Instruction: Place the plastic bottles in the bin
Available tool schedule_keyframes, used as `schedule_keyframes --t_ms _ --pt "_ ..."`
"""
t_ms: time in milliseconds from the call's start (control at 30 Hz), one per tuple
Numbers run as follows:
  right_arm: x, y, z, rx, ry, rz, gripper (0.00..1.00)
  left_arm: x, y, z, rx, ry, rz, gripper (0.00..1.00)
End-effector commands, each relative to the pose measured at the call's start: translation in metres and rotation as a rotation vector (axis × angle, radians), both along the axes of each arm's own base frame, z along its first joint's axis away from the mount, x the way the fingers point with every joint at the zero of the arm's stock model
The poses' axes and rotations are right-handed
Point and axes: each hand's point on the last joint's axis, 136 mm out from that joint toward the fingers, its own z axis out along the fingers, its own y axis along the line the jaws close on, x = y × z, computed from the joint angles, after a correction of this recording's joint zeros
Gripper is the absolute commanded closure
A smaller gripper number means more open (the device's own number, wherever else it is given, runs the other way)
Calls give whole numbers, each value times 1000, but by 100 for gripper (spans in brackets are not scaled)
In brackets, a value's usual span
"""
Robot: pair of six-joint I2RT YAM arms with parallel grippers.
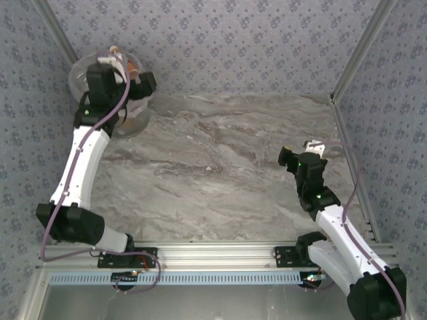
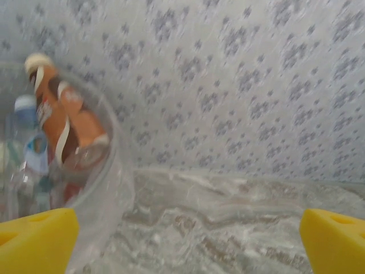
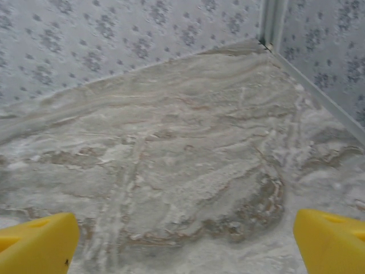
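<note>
Bottles (image 2: 61, 121) in bin (image 2: 116, 181), labels blurred, unreadable

Right gripper (image 3: 182, 248) over the marbled tabletop (image 3: 188, 148), jaws spread wide. Yellow fingertips (image 3: 37, 242) sit at the two bottom corners, with grey-brown veined stone showing between them. The floral-patterned back wall (image 3: 85, 40) meets the side wall (image 3: 333, 51) at a metal corner post (image 3: 272, 23) (upper right).
</note>
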Motion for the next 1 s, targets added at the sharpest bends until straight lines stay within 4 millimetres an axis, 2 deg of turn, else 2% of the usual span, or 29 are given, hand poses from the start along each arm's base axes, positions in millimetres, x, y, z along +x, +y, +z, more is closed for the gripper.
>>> schedule_keyframes --t_ms 0,67,167,333,500,600,733,833,933,967 --pt "2 -8 -12 -32 31 19 1 -11 9 26 -42 -171 45 1" --pt "5 -16 -21 -34 55 7 1 -23 16 10 -27 -165 77 1" --pt "10 -28 -36 -24 83 -13 1 -43 39 -23 40 -139 180 1" --pt "25 -35 -60 -83 102 9 1 -80 92 -101 157 -8 408 1" --pt "41 -33 -81 -145 142 74 1 -100 129 -178 214 80 511 1" --pt "52 -30 -90 -134 133 107 1 -95 133 -219 219 118 471 1" --pt "65 -29 -94 -150 123 133 1 -74 122 -262 259 184 380 1" --pt "73 -30 -90 -154 94 139 1 -60 117 -285 276 170 336 1" --pt "77 -29 -91 -154 83 156 1 -44 107 -285 267 132 250 1" --pt "77 -29 -90 -156 71 162 1 -43 101 -290 259 142 207 0"
